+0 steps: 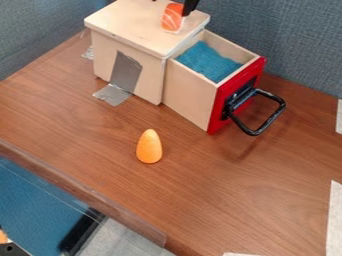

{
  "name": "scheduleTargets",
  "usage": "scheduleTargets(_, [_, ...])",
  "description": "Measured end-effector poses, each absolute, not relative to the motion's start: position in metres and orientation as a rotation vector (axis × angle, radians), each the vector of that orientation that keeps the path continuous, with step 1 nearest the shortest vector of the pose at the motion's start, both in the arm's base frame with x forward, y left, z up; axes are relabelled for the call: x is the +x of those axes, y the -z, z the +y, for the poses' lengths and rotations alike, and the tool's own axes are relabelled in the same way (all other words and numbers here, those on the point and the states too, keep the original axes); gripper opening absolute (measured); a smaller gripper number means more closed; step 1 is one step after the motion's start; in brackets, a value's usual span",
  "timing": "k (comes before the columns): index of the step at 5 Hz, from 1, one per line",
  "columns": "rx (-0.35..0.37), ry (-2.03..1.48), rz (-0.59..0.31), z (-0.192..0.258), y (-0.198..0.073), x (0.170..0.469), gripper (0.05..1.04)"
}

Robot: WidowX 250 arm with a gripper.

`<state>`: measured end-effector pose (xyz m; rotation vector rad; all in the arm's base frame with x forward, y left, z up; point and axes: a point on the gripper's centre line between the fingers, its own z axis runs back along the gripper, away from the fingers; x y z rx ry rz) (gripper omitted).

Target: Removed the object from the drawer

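Looks to me like this one's pretty much done, or really close. The drawer [212, 95] is open at the upper right of the frame, red front and black handle [259, 111] pointing out toward the right. My guess is the object they mean is the toy sushi [172, 19], and that's up near the top edge, at the wooden box's [137, 29] top rather than down in the drawer. So the "get it out" part seems covered, if I've got the right object.

The gripper [190, 6] is poking in at the top edge, right by the sushi. Can't tell if it's clamped on the thing or has let go, too much of it is cut off. Also can't say for sure whether the sushi has its full weight on the box or is being held upright there.

What's left, I'd say: let go if it hasn't, then back off without knocking the sushi over. There's a blue cloth [208, 61] in the drawer too. I'm reading that as something that just lives in there, but if that's the actual target, the job's not done. The orange cone [149, 146] standing mid-frame on the table [220, 200] is probably just a bystander.
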<state>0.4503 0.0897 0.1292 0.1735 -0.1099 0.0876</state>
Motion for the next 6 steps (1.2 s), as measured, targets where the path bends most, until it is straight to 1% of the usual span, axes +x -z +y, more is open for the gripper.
scheduleTargets(1, [0.164,-0.093,-0.100,0.094,-0.124,0.450,0.690])
scheduleTargets(2, [0.158,-0.091,-0.092,0.091,-0.119,0.448,0.531])
scheduleTargets(3, [0.140,-0.054,-0.107,0.081,-0.121,0.440,0.531])
scheduleTargets(4, [0.090,0.019,-0.125,0.057,-0.126,0.427,0.531])
scheduleTargets(5, [0.049,0.114,-0.175,0.034,-0.142,0.407,0.531])
scheduleTargets(6, [0.012,0.252,-0.198,0.013,-0.148,0.375,0.531])
